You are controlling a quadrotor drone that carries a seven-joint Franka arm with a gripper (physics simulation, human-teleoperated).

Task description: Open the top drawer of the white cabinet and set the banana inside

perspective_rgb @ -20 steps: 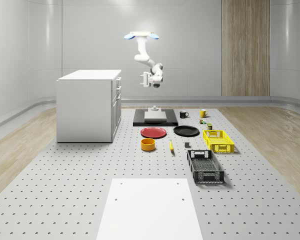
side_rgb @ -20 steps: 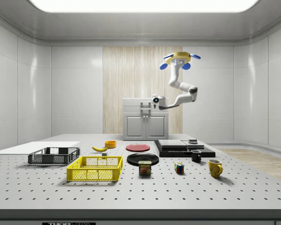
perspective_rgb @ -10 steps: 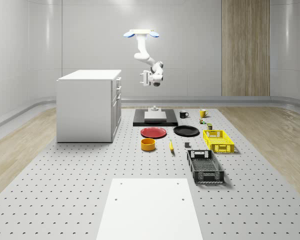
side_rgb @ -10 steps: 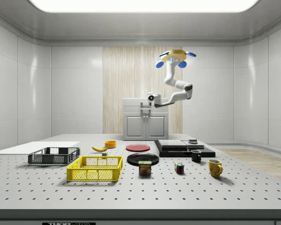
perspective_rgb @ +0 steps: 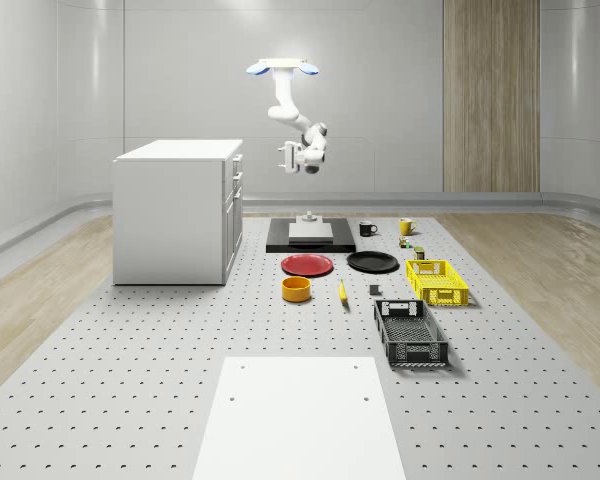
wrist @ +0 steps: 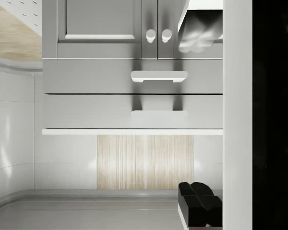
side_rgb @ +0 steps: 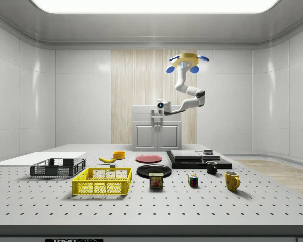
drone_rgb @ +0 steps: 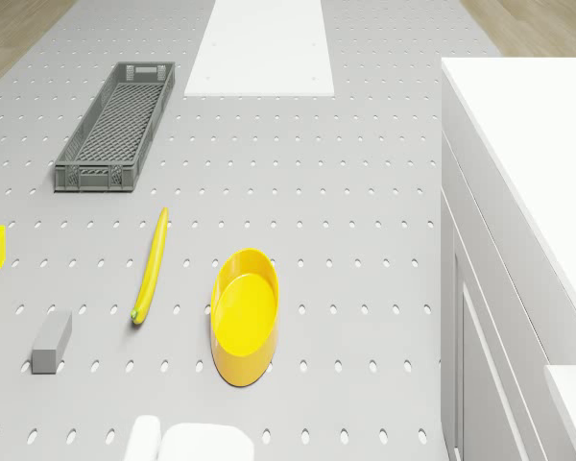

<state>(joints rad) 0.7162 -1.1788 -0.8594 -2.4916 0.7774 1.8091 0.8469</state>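
The perforated grey surface [perspective_rgb: 130,350] carries a white cabinet [perspective_rgb: 177,210], a white panel [perspective_rgb: 298,415], a grey crate [perspective_rgb: 409,333], a yellow crate [perspective_rgb: 437,281], a banana [perspective_rgb: 342,292], an orange bowl [perspective_rgb: 296,289], red [perspective_rgb: 308,265] and black plates [perspective_rgb: 372,262], and two mugs.

Whole-scene camera high and far, side camera low across table, both sharing white cabinet [perspective_rgb: 178,212], drone [side_rgb: 185,61].

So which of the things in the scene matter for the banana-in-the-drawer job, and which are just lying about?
For the job: white cabinet, its top drawer, banana, end effector.

Lying about: orange bowl, red plate, black plate, yellow crate, grey crate, mugs.
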